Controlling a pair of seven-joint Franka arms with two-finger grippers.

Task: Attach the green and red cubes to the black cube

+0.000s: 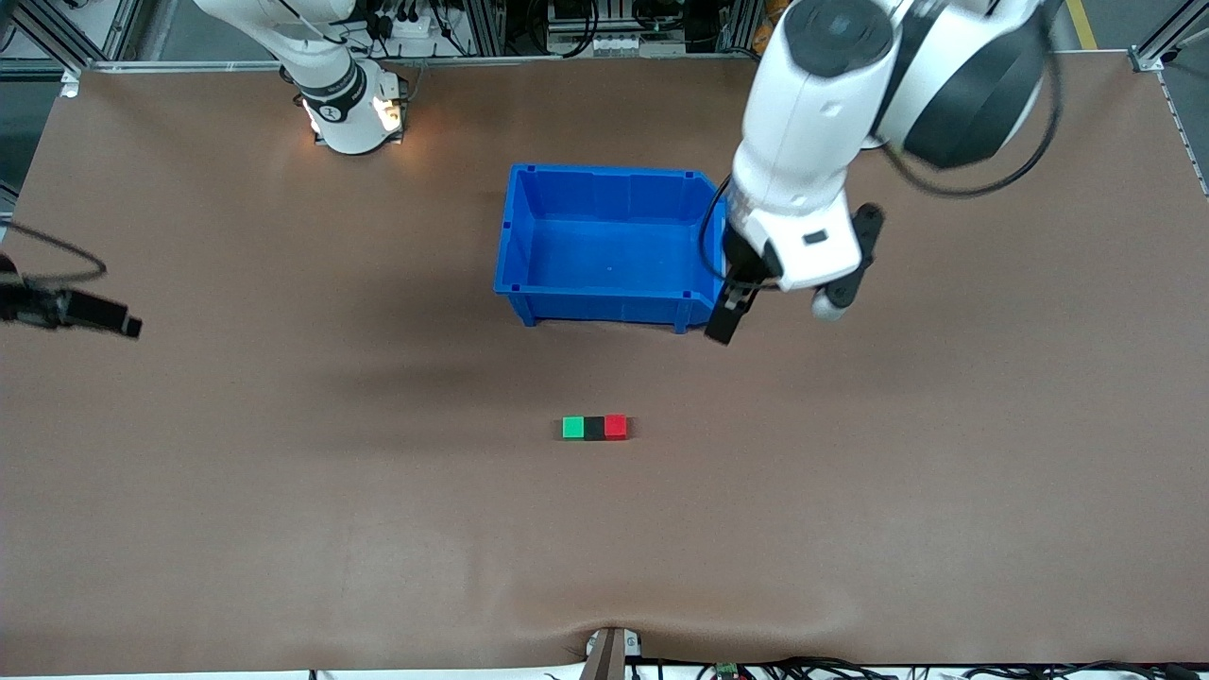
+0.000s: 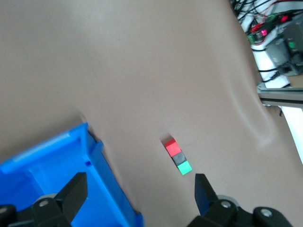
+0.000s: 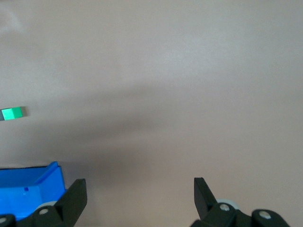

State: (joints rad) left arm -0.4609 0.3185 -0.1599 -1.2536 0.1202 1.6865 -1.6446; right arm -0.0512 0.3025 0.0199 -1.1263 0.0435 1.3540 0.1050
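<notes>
The green cube (image 1: 572,427), the black cube (image 1: 593,428) and the red cube (image 1: 615,426) lie touching in one row on the table, black in the middle, nearer the front camera than the blue bin (image 1: 518,236). The row also shows in the left wrist view: red (image 2: 170,145), black (image 2: 178,157), green (image 2: 185,167). My left gripper (image 1: 779,316) is open and empty, up over the bin's corner at the left arm's end. My right gripper (image 1: 94,314) is open and empty at the right arm's end of the table. In the right wrist view only the green cube (image 3: 12,113) and a sliver of the black cube show.
The blue bin is empty; its wall shows in the left wrist view (image 2: 102,179) and a corner in the right wrist view (image 3: 28,187). The brown table (image 1: 850,519) spreads wide around the cubes. Cables and frame parts lie past its edges.
</notes>
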